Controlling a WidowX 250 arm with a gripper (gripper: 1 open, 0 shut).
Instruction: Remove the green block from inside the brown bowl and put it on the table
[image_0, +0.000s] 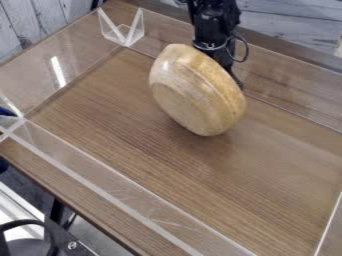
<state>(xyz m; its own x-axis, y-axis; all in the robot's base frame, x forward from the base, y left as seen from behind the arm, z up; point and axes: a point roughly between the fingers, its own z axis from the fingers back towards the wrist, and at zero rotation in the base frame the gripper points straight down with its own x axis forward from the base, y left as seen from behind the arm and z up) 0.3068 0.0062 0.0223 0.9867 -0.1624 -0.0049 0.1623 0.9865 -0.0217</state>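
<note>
The brown bowl (197, 88) is held tipped up on its side above the table (134, 160), with its rounded outside facing the camera and its inside turned away. My gripper (218, 55) comes straight down behind the bowl's upper far rim. Its fingertips are hidden by the bowl, which stays tipped up in its grip. The green block is hidden from view.
Low clear acrylic walls (54, 70) edge the tabletop on all sides. A small clear angled piece (123, 28) sits at the back left corner. Bare wood-grain surface stretches in front of and to the left of the bowl.
</note>
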